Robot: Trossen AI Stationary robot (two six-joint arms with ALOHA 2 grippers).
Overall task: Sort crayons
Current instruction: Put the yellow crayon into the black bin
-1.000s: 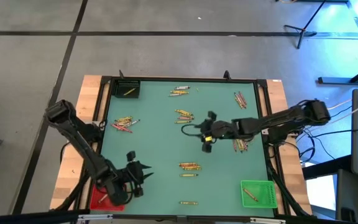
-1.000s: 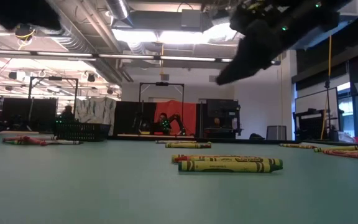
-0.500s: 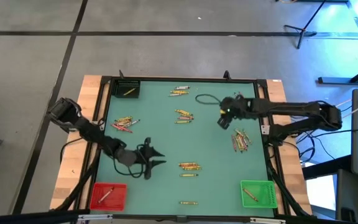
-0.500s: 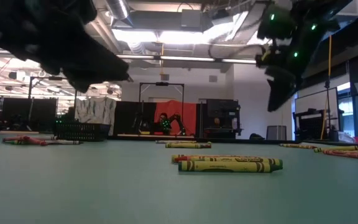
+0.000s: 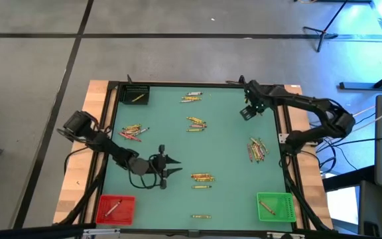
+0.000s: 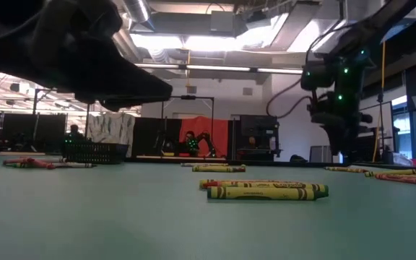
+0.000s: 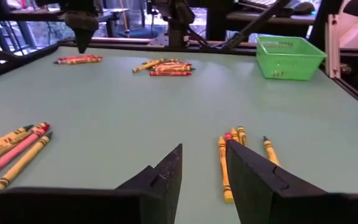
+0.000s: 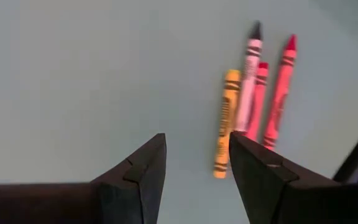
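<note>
Our left gripper [image 5: 168, 174] hovers with its fingers [image 7: 166, 177] apart and empty, just beside the orange and yellow crayons [image 5: 202, 177] in the middle of the bench [image 5: 231, 159]. Our right gripper [image 5: 246, 113] is also empty, fingers apart, above a small crayon cluster [image 8: 253, 93] near the far right corner. We think the risk is that close-lying crayons get pinched together, or roll away when a finger pushes them, so a wrong colour could go into the bin.
</note>
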